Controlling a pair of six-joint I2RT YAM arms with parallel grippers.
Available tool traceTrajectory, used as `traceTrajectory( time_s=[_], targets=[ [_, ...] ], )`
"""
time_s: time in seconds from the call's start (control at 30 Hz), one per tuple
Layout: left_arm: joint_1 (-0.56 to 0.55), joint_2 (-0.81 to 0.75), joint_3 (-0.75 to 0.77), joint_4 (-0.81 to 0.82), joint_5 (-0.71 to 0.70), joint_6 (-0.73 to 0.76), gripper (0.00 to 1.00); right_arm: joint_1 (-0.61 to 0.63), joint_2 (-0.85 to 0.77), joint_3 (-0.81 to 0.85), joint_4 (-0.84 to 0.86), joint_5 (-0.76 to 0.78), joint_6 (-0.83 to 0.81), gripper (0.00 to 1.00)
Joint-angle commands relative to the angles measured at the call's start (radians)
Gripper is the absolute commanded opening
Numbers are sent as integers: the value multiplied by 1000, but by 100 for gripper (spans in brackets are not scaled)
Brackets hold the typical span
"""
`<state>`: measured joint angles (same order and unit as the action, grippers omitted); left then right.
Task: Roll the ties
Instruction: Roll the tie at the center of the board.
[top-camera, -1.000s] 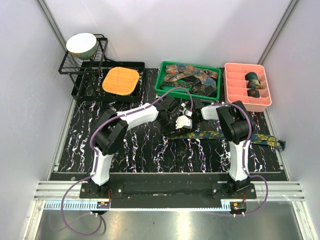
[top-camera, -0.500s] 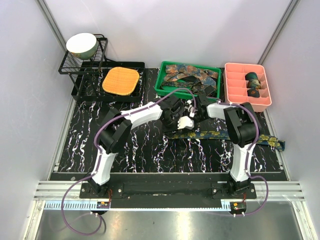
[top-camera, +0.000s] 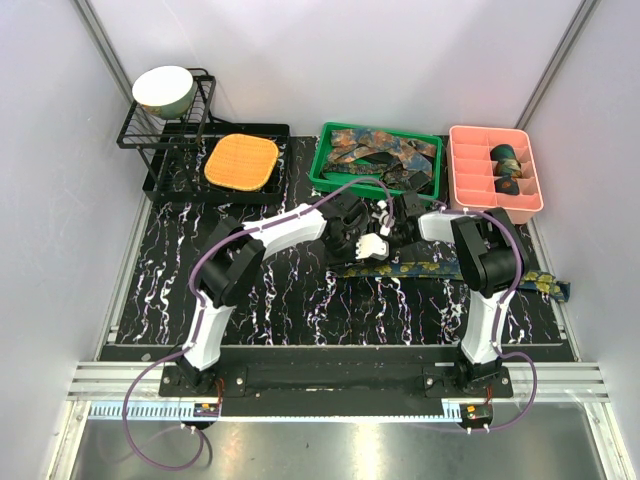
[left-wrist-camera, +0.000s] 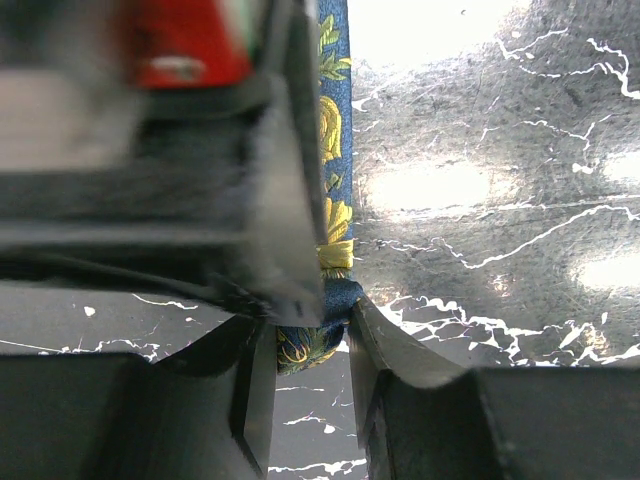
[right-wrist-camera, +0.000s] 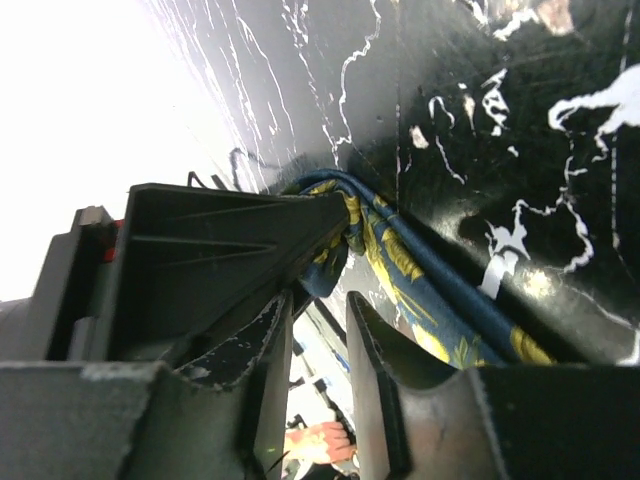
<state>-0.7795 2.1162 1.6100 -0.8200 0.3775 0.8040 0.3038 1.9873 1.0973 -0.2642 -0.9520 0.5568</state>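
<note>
Grippers meet at one end of a navy tie (top-camera: 415, 267) lying flat on the mat (top-camera: 260, 300), its long axis running left to right in front of both arms. The left gripper (left-wrist-camera: 310, 328) pinches the tie's left end, where the cloth is doubled into a small bunch between narrow jaws. The right gripper (right-wrist-camera: 318, 305) sits just beside it, jaws parted a little with nothing between them. The bunched end lies directly ahead of its tips. From there the strip trails off rightward, passing under the right arm toward the mat's right edge. The cloth is navy with gold-yellow flowers, soft and limp. Rolling looks barely begun: only that first fold is formed, and the roll would have to travel rightward along the strip. More ties fill the bin (top-camera: 318, 165), and coils (top-camera: 505, 160) sit in the tray (top-camera: 495, 213).
</note>
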Motion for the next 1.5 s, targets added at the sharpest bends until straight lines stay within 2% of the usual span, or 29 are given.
traceTrajectory(
  time_s=[0.0,0.2,0.43,0.7,0.77,0.87,0.97,1.0,1.03,1.2,1.27,1.4,1.47],
  targets=[
    [-12,88,-28,-18,-45,23,33,34,-15,-47,209,-63,81,34],
    [-12,85,-32,-21,-43,23,33,41,5,-65,310,-56,104,33],
    [-12,85,-32,-24,-35,14,33,47,30,-62,347,-76,112,31],
    [-12,83,-32,-24,-35,4,33,47,44,-203,718,-122,325,30],
    [-12,82,-32,-24,-34,3,33,47,45,-205,724,-119,321,30],
    [-12,82,-32,-24,-32,3,33,47,50,-202,703,-97,284,29],
    [-12,79,-32,-27,-32,3,33,46,53,-185,631,-62,231,15],
    [-12,80,-32,-27,-32,3,33,47,50,-171,570,-54,209,2],
    [-12,80,-32,-28,-34,1,33,47,48,-163,531,-42,187,0],
    [-10,74,-35,-28,-34,0,36,38,44,-123,308,42,46,0],
    [-10,70,-36,-28,-34,0,39,32,48,-113,272,68,11,0],
    [14,57,-35,-24,-11,-32,54,29,68,-88,177,122,-9,0],
    [46,30,-50,2,49,-55,64,29,79,-71,145,147,-14,0]
  ],
)
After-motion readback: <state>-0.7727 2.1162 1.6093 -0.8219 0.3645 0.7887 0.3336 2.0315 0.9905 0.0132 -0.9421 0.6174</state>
